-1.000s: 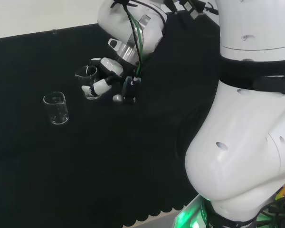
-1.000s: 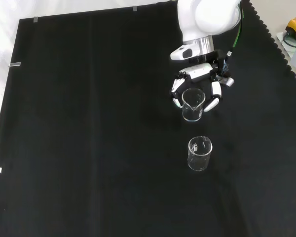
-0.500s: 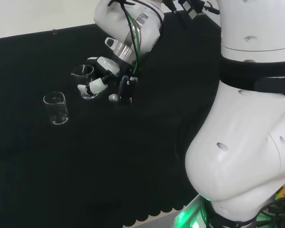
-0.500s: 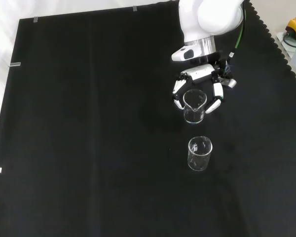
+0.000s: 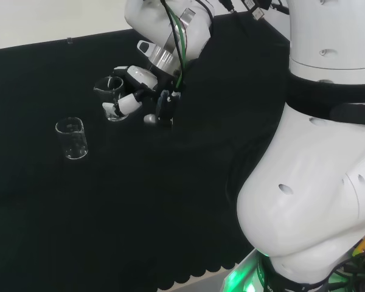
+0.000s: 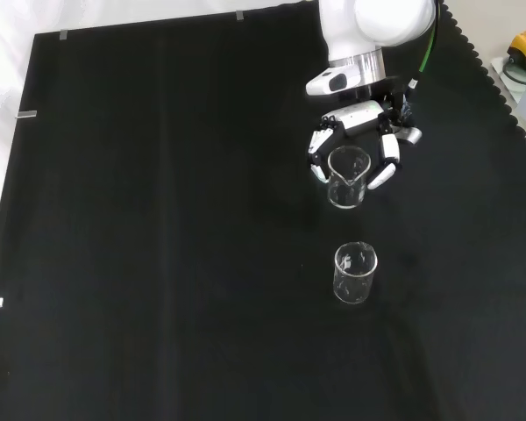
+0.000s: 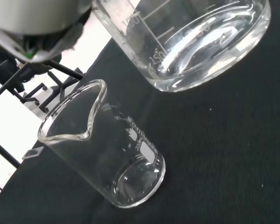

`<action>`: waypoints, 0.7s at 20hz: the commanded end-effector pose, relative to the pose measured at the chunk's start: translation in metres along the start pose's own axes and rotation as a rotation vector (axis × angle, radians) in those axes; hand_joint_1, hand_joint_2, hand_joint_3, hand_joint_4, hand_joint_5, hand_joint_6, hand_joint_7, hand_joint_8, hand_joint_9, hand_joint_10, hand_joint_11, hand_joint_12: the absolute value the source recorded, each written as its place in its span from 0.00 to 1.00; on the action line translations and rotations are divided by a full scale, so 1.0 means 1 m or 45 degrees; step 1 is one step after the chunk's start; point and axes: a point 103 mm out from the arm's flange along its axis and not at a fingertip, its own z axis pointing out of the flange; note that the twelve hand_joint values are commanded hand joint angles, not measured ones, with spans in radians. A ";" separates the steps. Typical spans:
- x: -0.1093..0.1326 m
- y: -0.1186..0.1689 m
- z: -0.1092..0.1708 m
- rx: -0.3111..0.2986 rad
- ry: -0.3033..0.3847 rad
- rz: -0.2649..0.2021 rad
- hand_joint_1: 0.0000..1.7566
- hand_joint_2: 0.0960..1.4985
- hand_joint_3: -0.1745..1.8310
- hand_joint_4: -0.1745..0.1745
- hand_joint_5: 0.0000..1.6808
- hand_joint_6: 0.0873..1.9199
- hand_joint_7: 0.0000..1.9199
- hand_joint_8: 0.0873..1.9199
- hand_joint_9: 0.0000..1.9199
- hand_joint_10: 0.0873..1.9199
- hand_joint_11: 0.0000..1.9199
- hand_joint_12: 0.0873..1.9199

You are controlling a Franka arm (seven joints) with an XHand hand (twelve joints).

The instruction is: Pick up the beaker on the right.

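Glass beaker (image 6: pixel 347 178) in hand (image 6: pixel 361 132); wrist: base lifted.

1. In the wrist view, we saw the near beaker (image 7: pixel 196 42) cut off by the picture's edge, its rim out of sight.
2. In the head view, the fingers (image 5: pixel 126 104) hid part of that beaker (image 5: pixel 109 97).

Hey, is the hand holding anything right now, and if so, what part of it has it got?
Yes. The hand holds a clear beaker by its side wall, fingers curled round it just below the rim.
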 end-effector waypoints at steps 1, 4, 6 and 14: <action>0.003 0.002 -0.006 -0.026 -0.005 0.003 0.61 0.28 0.65 0.00 0.38 0.74 0.49 0.80 0.58 0.61 0.51 0.68; 0.009 0.007 -0.002 -0.032 -0.007 -0.013 0.61 0.28 0.65 0.00 0.39 0.74 0.49 0.80 0.58 0.61 0.52 0.68; 0.009 0.008 0.000 -0.031 -0.008 -0.013 0.61 0.27 0.65 0.00 0.39 0.74 0.49 0.80 0.59 0.61 0.52 0.68; 0.009 0.009 -0.001 -0.035 -0.014 -0.015 0.61 0.27 0.65 0.00 0.39 0.75 0.49 0.80 0.59 0.61 0.52 0.68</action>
